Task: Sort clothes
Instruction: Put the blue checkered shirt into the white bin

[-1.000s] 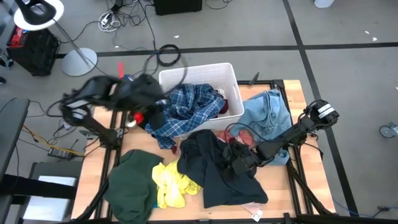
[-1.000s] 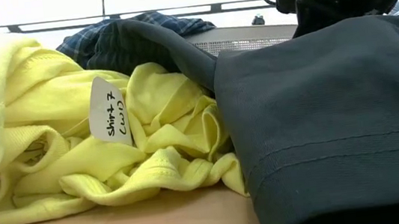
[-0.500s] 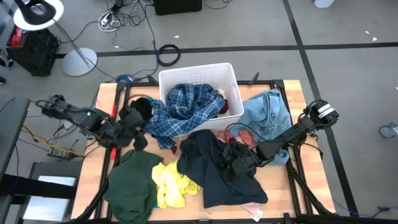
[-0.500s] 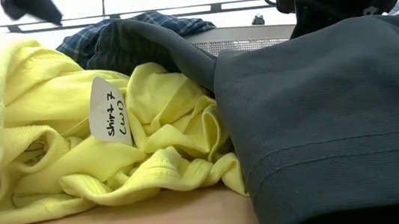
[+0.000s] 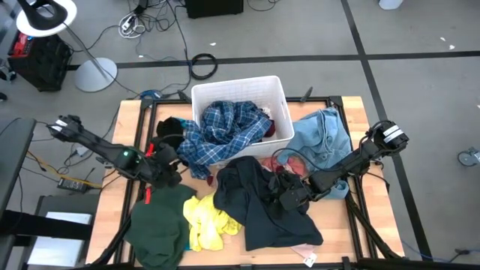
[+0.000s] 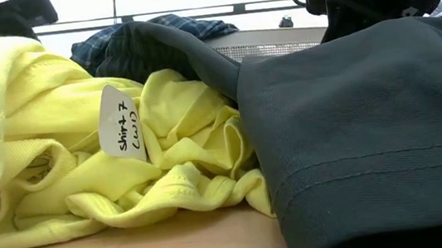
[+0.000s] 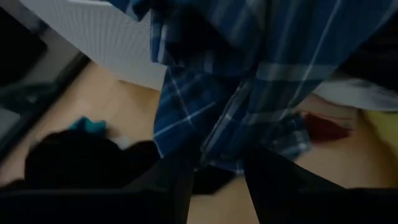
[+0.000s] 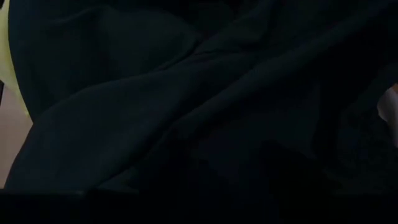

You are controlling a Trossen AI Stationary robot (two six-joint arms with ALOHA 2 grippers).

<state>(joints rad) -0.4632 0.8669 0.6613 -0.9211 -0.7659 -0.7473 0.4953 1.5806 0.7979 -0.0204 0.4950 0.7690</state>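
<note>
High view: limp blue plaid cotton shirt (image 5: 225,127) drapes over the white plastic bin's (image 5: 279,94) rim onto the table (image 5: 127,120); your left end effector (image 5: 169,169) sits beside its hem.
Left wrist view: fingers apart; a bunched fold just beyond the tips.
Right end effector (image 5: 289,191): on dark navy garment (image 5: 259,202), grip state cannot be told.

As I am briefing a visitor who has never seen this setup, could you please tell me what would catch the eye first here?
Most striking is the blue plaid fabric shirt spilling over the near wall of the white rectangular plastic bin at the table's far middle. Next, the crumpled bright yellow fabric shirt near the front edge, wedged between a dark green garment and a dark navy garment.
</note>
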